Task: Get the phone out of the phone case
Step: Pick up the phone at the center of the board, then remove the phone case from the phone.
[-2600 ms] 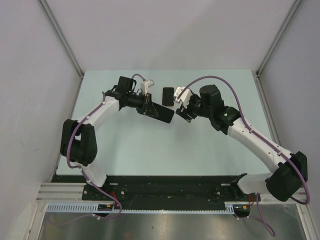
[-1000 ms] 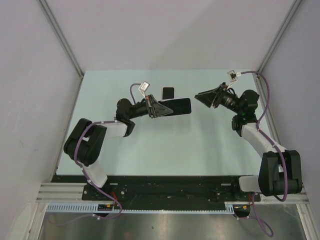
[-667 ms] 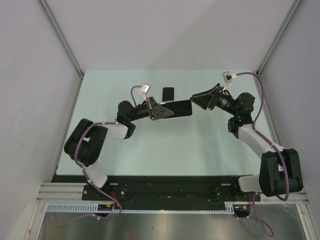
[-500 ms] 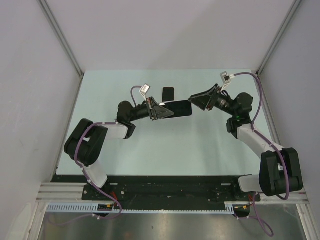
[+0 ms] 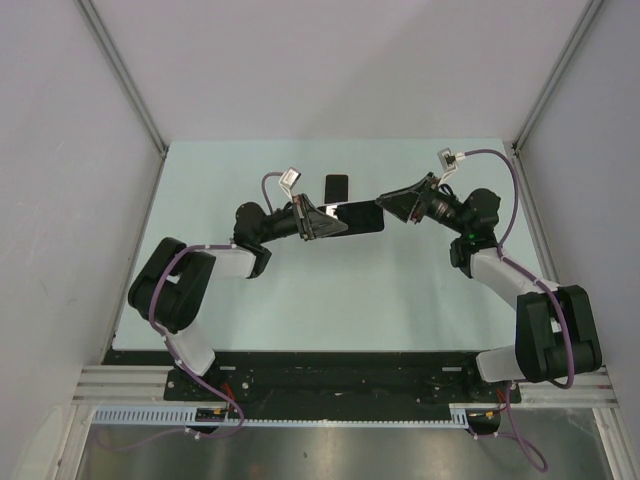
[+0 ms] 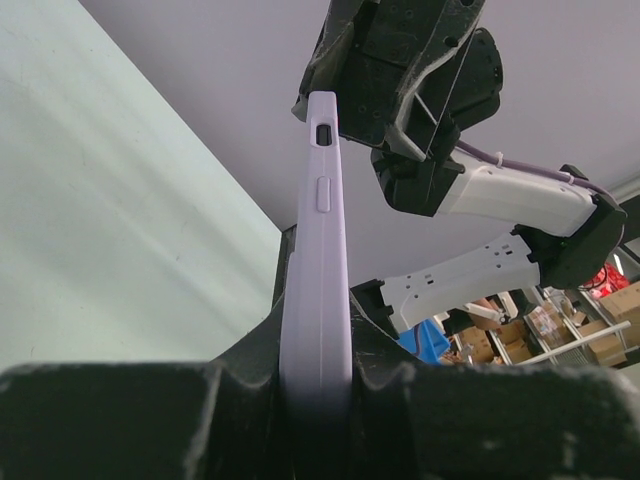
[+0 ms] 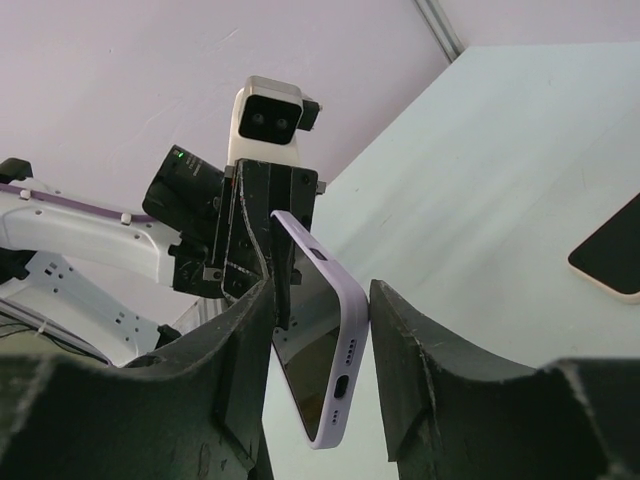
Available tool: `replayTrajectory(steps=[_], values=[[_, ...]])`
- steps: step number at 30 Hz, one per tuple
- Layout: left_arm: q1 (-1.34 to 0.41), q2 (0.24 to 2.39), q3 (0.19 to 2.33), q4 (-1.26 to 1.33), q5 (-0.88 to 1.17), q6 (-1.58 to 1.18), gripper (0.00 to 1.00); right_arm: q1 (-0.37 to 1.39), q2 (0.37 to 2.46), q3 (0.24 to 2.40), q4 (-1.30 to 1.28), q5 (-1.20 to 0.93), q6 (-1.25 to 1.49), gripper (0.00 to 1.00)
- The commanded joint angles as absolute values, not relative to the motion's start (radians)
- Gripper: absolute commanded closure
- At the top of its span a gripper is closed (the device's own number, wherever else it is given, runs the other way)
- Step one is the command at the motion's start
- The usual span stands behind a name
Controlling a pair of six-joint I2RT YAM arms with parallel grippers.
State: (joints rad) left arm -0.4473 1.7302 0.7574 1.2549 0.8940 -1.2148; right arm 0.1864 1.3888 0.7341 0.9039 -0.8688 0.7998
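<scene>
Clamped on the cased phone (image 5: 362, 215) with left gripper (image 5: 328, 220), forearm pointing right, level above table's (image 5: 300, 290) far middle. Reaching left with right gripper (image 5: 390, 204), fingers astride the free end; cannot tell if gripping.

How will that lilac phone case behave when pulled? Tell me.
The phone case looks like soft matte rubber, so its rim probably flexes. That finish likely resists slipping in the left tool. Clamped at one end only, it may pivot when the right tool pulls.
</scene>
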Motion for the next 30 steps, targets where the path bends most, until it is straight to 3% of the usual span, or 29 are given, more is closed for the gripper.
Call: replayTrajectory(steps=[1, 30], values=[[-0.451, 1.672, 0.764, 1.647, 0.899, -1.226, 1.0, 0.195, 1.391, 0.733, 0.974, -0.859, 0.818, 0.55], [-0.451, 1.626, 0.767, 1.667, 0.951, -1.141, 1.0, 0.21, 1.413, 0.733, 0.945, -0.81, 0.974, 0.74]])
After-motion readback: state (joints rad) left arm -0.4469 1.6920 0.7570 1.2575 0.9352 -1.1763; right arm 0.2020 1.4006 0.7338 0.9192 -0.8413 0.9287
